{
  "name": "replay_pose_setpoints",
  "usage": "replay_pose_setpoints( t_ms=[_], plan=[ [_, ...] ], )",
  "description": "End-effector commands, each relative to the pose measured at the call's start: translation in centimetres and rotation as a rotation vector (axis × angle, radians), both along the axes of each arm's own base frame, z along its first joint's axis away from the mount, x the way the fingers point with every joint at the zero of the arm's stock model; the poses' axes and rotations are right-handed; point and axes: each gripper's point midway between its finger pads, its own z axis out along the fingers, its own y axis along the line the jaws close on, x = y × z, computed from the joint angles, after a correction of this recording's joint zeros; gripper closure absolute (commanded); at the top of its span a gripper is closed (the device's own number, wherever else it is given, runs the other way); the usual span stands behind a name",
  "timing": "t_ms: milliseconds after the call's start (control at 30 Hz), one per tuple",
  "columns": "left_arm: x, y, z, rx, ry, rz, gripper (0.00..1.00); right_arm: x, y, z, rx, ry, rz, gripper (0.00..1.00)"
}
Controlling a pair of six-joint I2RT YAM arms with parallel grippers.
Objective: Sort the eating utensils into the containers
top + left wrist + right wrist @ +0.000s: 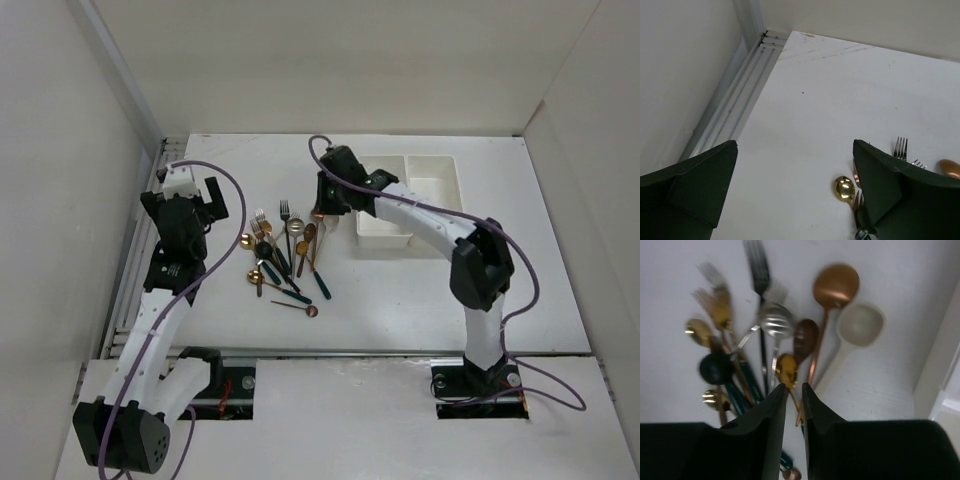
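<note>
Now the right arm works the cutlery heap while the left waits.

Top view: spoons and forks (283, 255) lie heaped mid-table, none yet in the twin white bins (385, 237) to their right. The right gripper (325, 205) reaches across to the heap's far edge, probably for a pick. Left wrist: the left gripper (795, 145) has its jaws wide apart and empty over the white table (840, 90), near a gold spoon (844, 188). Right wrist: jaws nearly together over a blurred utensil handle, and I cannot tell if they pinch it. Plain white walls (350, 60) enclose the table.

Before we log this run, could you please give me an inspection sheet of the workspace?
Surface: white table, faint scuffs.
Job's things: utensils piled left of the containers; none seen inside.
Clutter: nothing seen.
Claws: left claw open over bare table; right claw nearly closed above the pile, grasp unclear.
Cables: purple cables loop along both arms.
Surroundings: white walls; metal rail at the table's left edge.
</note>
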Motion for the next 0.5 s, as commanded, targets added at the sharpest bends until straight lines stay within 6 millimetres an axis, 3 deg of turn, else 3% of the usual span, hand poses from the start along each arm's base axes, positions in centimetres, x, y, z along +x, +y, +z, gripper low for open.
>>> replay_pose_setpoints(
  t_ms=[0, 100, 133, 167, 333, 400, 467],
  plan=[
    [-0.9, -0.7, -0.7, -0.099, 0.014, -0.018, 0.00, -2.0, -0.4, -3.9, -0.013, 0.174, -0.156, 0.76],
    [-1.1, -0.4, -0.6, -0.114, 0.010, -0.006, 0.00, -1.6, -0.3, -7.2, -0.071, 0.219, -0.166, 0.76],
    [-1.2, -0.6, -0.9, -0.123, 0.018, -0.013, 0.00, -1.1, 0.1, -7.0, -0.070, 0.218, -0.166, 0.76],
    [-1.2, -0.6, -0.9, -0.124, 0.019, -0.013, 0.00, -1.4, -0.3, -8.8, -0.115, 0.257, -0.182, 0.74],
    [-1.4, -1.0, -1.3, -0.149, 0.027, -0.034, 0.01, -1.3, -2.0, -10.1, -0.193, 0.279, -0.280, 0.63],
    [-1.4, -1.2, -1.8, -0.159, 0.035, -0.043, 0.01, -2.2, -2.4, -10.1, -0.206, 0.281, -0.287, 0.56],
    [-1.4, -1.0, -1.8, -0.161, 0.035, -0.041, 0.01, -2.4, -2.6, -11.0, -0.204, 0.289, -0.299, 0.56]
  ],
)
